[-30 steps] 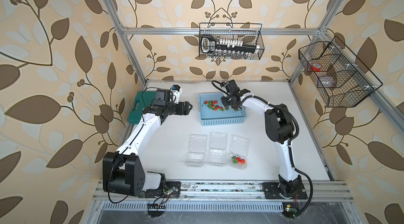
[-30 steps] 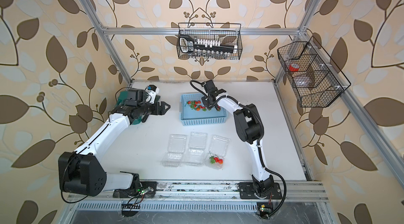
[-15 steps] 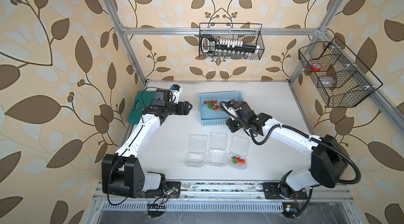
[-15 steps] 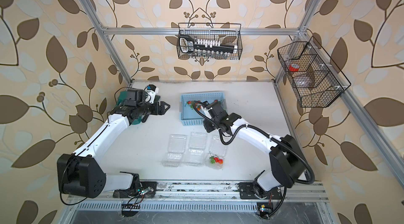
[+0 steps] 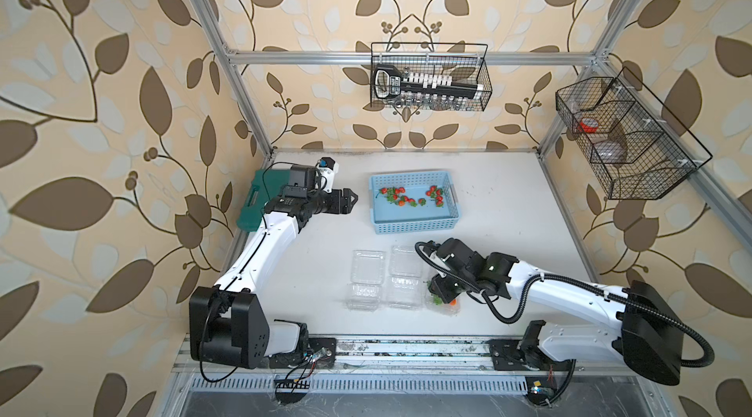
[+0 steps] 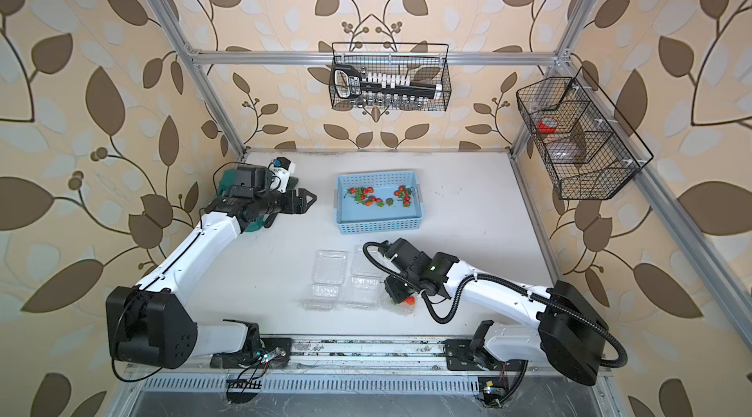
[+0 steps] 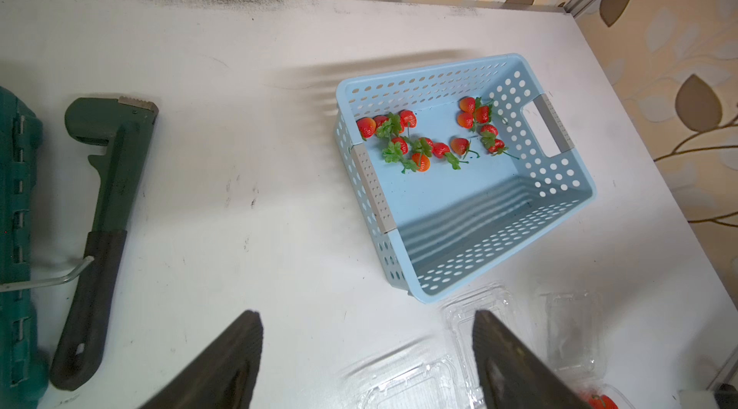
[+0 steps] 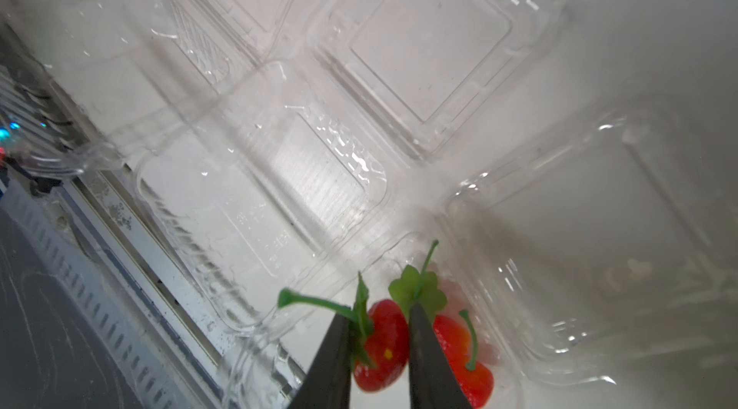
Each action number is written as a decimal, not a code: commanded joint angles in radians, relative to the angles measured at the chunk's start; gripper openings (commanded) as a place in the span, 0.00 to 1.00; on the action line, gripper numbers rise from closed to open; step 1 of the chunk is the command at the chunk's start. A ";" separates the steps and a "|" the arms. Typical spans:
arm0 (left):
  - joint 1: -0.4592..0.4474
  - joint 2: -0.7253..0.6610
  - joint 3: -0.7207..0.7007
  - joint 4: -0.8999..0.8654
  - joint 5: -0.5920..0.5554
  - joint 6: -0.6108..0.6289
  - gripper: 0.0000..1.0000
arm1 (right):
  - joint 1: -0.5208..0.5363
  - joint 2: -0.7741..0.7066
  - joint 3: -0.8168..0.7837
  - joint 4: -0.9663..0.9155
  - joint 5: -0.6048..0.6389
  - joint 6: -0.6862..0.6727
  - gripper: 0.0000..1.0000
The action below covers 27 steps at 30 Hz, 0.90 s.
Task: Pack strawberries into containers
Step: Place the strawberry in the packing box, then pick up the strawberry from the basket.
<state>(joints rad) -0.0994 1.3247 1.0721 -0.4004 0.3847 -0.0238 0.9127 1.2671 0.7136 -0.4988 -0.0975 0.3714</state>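
From my station I see the right gripper (image 8: pixel 377 319) low over the right-hand container (image 8: pixel 559 247), which stands near the middle of the table's (image 5: pixel 508 211) front edge. Its two dark fingers are pinched on a single strawberry (image 8: pixel 381 343). The red body sits between them, and the green cap and thin stem stick out to one side. Just beside that one, other berries lie in the same container's tray. In a top view the wrist hides most of the tray, and only a bit of red shows beside the gripper (image 6: pixel 396 293).

The middle container (image 5: pixel 405 276) and the left container (image 5: pixel 366 278) stand in a row with it along the front edge, touching or nearly so. Both have their clear lids folded open toward the rear.

The loose strawberries (image 7: pixel 419 145), about a dozen, lie in two loose clusters on the floor of the light blue basket (image 5: pixel 415 225). They sit toward its rear wall. The basket stands in the middle of the table's rear half, well apart from the containers.

My left gripper (image 5: pixel 352 201) hangs over the table's left rear area, with its jaws spread and nothing between them. It points toward the basket. Under that arm, along the left edge, lies the dark green case (image 5: pixel 254 201). A wrench (image 7: pixel 104 207) rests flat on the table just beside it.
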 commanded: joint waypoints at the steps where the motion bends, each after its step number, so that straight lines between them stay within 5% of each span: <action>1: -0.008 -0.039 0.028 -0.011 -0.001 0.018 0.84 | 0.036 0.033 -0.010 -0.029 0.017 0.044 0.22; 16: -0.009 -0.056 0.023 -0.008 0.003 0.018 0.84 | 0.044 0.005 0.023 -0.097 0.127 0.077 0.38; 27: -0.008 -0.059 0.021 -0.006 0.006 0.016 0.84 | -0.260 0.035 0.237 -0.013 0.111 -0.052 0.38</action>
<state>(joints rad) -0.0994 1.3018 1.0721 -0.4004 0.3847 -0.0238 0.7090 1.2575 0.8978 -0.5598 0.0261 0.3786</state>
